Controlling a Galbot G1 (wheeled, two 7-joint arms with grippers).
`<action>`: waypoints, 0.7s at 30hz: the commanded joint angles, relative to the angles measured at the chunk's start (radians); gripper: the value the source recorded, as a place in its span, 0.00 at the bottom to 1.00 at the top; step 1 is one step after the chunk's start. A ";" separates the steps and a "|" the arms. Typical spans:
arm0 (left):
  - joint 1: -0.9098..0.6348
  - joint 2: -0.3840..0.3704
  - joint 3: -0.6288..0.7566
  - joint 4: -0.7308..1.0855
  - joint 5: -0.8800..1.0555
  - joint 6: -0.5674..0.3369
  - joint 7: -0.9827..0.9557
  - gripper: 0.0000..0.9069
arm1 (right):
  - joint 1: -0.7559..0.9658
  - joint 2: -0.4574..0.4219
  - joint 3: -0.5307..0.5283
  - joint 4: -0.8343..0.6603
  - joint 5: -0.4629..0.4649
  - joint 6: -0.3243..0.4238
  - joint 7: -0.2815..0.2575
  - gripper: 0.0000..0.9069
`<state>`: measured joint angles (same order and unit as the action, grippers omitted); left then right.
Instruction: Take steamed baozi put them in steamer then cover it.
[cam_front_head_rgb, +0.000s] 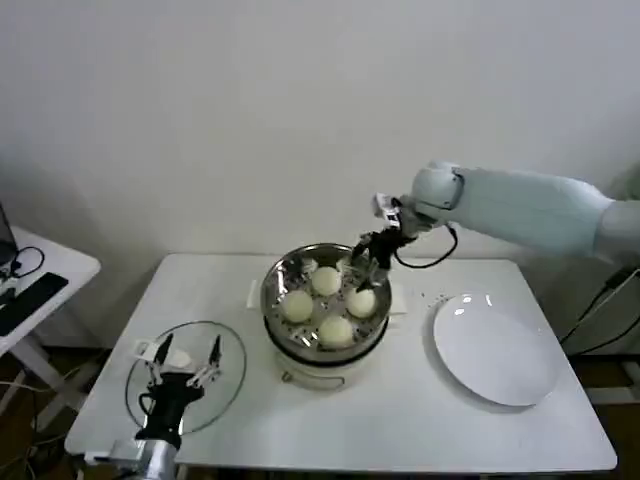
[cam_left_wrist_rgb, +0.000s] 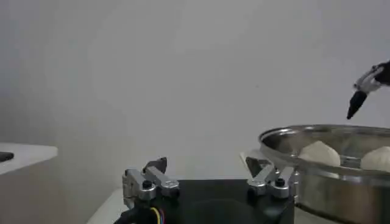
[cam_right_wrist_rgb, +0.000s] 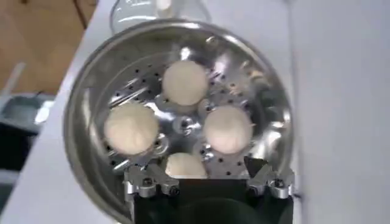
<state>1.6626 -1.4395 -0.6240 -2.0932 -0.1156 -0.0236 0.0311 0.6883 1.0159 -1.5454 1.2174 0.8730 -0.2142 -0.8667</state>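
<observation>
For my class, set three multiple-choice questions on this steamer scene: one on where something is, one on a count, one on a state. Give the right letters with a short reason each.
1. Where does the glass lid lie?
A. on the steamer
B. on the table, to the steamer's left
C. on the white plate

2. How many steamed baozi sit in the steamer?
A. two
B. three
C. four

3. What is the state of the white plate?
A. empty
B. holding one bun
C. covered by the lid

Answers: 1 B, the lid rests flat under the left gripper. 2 C, four buns lie on the perforated tray below the right gripper. 3 A, its surface is bare.
</observation>
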 joint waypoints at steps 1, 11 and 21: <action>0.001 -0.003 -0.001 0.000 0.005 0.000 -0.001 1.00 | -0.096 -0.325 0.212 0.248 -0.053 0.040 0.264 1.00; -0.015 -0.009 0.002 0.002 0.015 0.000 0.003 1.00 | -0.550 -0.630 0.726 0.399 -0.215 0.106 0.427 1.00; -0.023 -0.006 0.001 0.020 0.013 -0.004 -0.001 1.00 | -1.513 -0.522 1.785 0.461 -0.329 0.171 0.504 1.00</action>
<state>1.6411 -1.4491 -0.6203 -2.0809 -0.1036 -0.0254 0.0301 0.0954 0.5270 -0.8182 1.5642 0.6780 -0.1098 -0.4951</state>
